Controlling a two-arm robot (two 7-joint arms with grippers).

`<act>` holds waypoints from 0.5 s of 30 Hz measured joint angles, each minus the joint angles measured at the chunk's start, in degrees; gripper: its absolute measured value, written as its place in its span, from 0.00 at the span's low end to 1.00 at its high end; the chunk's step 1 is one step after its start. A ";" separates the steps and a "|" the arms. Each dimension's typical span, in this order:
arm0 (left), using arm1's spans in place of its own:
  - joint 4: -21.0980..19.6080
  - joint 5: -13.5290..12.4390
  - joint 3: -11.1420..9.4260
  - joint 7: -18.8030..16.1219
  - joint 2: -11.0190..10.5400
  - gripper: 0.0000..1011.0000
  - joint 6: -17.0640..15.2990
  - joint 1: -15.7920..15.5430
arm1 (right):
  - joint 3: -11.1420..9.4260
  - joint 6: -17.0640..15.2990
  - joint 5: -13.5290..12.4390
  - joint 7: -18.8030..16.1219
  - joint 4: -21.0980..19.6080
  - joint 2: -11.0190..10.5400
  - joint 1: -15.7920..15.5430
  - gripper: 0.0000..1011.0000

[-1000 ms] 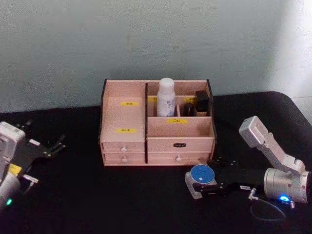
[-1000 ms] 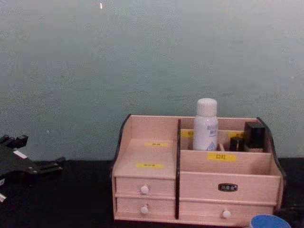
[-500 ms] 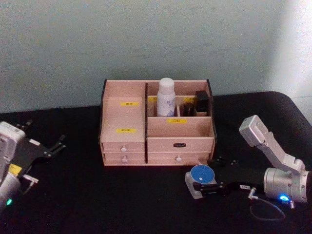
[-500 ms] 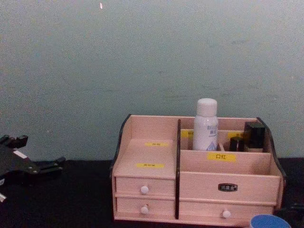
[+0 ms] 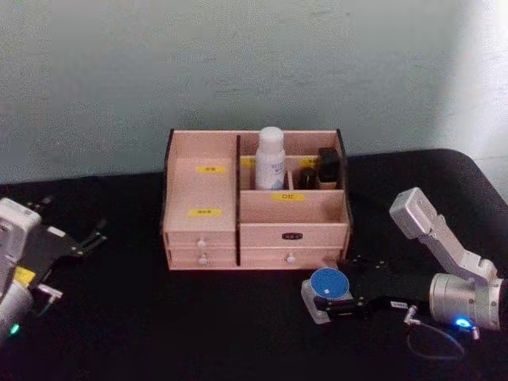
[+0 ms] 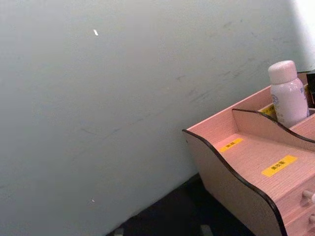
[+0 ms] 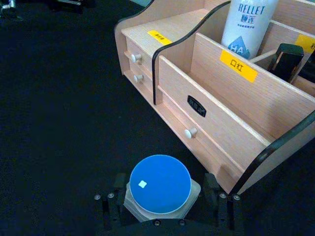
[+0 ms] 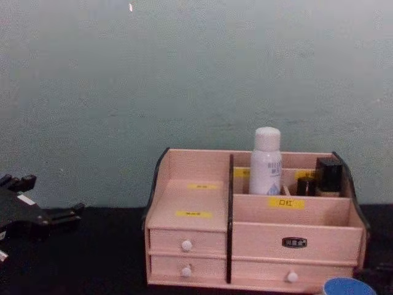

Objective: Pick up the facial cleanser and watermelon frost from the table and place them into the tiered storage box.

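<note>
The right arm is lying low along the table [image 5: 198, 317], the right gripper [image 5: 333, 302] straddling the jar [image 5: 329, 283] — fingers spread either side, not clamped; the left gripper [image 5: 97, 233] is idling, fingers parted, empty.

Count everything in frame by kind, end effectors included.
Facial cleanser: 1
Watermelon frost: 1
Small black containers: 2
Tiered storage box: 1
End effectors: 2, left end effector parked left of the box, right end effector at the jar
Total: 7
</note>
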State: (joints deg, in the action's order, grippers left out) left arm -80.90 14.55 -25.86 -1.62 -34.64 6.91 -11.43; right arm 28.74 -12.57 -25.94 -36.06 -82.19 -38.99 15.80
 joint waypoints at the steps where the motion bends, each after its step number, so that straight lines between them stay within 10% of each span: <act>1: 0.00 0.00 0.00 0.00 0.00 0.99 0.00 0.00 | 0.00 0.01 0.00 0.00 0.00 0.00 0.00 0.99; 15: 0.00 0.00 0.00 0.00 0.00 0.99 0.00 0.00 | 0.00 0.08 0.00 0.00 0.00 0.00 0.00 0.81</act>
State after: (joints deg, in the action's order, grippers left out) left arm -80.90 14.55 -25.86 -1.62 -34.65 6.91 -11.43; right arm 28.75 -12.49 -25.94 -36.06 -82.19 -39.00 15.80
